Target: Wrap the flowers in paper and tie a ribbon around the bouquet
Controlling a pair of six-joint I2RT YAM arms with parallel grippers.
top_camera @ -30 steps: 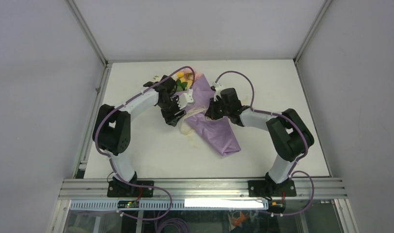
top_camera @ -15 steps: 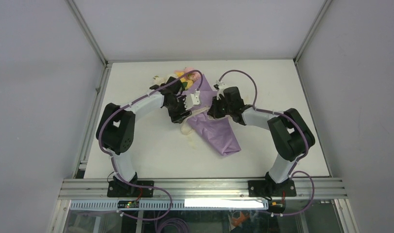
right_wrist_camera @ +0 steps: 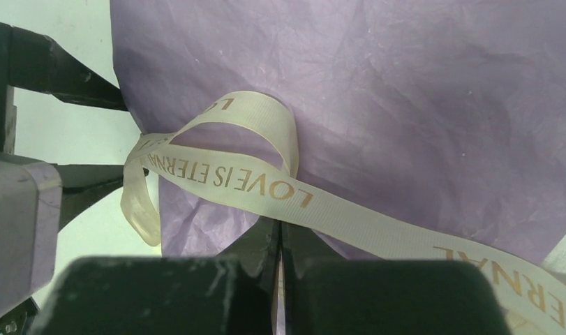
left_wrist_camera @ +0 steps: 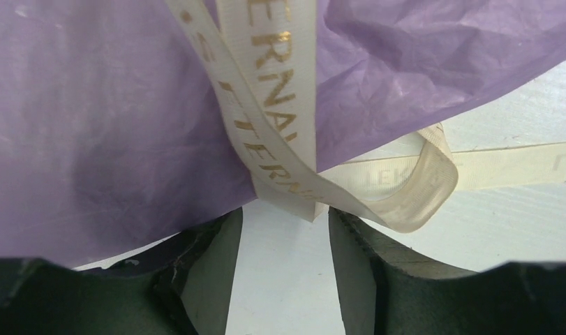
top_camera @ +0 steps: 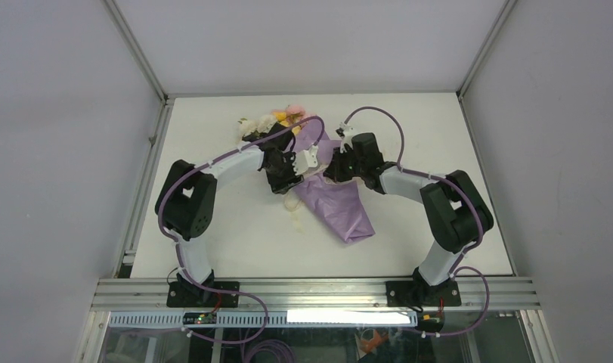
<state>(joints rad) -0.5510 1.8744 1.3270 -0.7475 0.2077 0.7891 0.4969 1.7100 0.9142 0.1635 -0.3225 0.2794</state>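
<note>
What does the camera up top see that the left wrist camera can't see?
Only the top view: the flowers poking out at the far end of the wrap, and the right arm. Only the left wrist view: gold letters on the ribbon, and the gap in the open left gripper right below it. Both: the purple paper, the ribbon and the white table.

1. The top external view looks down from high above the near edge of the bench [top_camera: 235, 242]; it is far away and shows the whole bench.
2. The left wrist view looks out between the fingers of the left end effector [left_wrist_camera: 283, 220], very close to the paper [left_wrist_camera: 91, 105] and the ribbon [left_wrist_camera: 280, 84].
3. The right wrist view looks over the right end effector [right_wrist_camera: 280, 230], equally close.
4. Both wrist views share the same ribbon loop, seen from opposite sides.
</note>
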